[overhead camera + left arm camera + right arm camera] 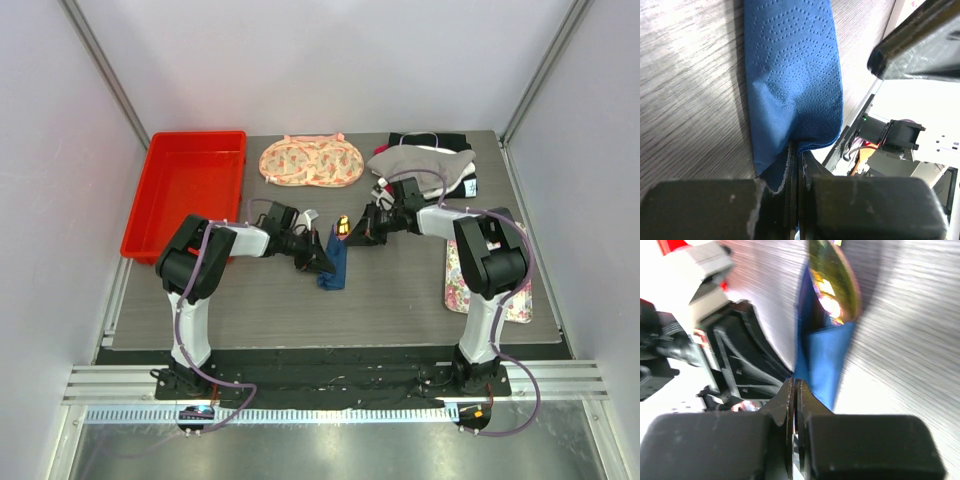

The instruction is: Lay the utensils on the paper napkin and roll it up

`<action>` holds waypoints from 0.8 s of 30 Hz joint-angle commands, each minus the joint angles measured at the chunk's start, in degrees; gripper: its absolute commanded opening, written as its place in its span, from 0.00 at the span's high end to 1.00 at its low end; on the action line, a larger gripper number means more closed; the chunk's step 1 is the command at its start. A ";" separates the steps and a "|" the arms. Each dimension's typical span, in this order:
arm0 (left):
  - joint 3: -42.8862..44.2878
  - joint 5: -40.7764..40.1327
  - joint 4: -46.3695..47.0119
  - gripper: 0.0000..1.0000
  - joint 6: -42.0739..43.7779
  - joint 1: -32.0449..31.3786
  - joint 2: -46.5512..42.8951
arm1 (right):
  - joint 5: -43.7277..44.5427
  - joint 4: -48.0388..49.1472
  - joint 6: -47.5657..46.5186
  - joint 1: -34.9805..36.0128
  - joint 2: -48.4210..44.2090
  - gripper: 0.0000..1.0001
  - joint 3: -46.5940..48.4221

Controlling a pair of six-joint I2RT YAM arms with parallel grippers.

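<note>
Top external view: dark wood-grain bench, with two arms reaching inward to meet near its middle.
Left tool: clenched on a pinched fold at the near end of the thin dark blue paper napkin.
Right tool: clenched on the napkin's edge, facing the left tool.
Napkin: folded into a narrow band that stretches away from the left tool's tips and lies on the bench between both tools.
Utensils: one glossy yellowish utensil end pokes from the napkin's fold, just beyond the right tool; the handles are hidden.
Behind left tool: red plastic tray, well apart.
Beyond both tools: peach floral cloth.
Beside right arm: white floral rectangular mat.
</note>
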 commanded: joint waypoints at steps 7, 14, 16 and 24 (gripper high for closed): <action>-0.23 -9.50 -6.39 1.00 4.65 -0.42 2.97 | -4.86 14.80 9.36 1.15 3.95 0.99 -5.18; 0.39 -8.62 -6.21 1.00 4.38 -0.51 2.89 | -4.43 18.58 11.38 1.68 7.21 0.99 -7.91; 0.39 -8.53 -6.04 0.99 4.38 -0.51 2.54 | -3.99 18.58 11.73 1.86 7.74 0.99 -8.52; -0.04 -8.62 -6.48 1.00 3.25 0.02 3.32 | -7.85 23.33 15.60 0.81 6.17 0.99 -10.28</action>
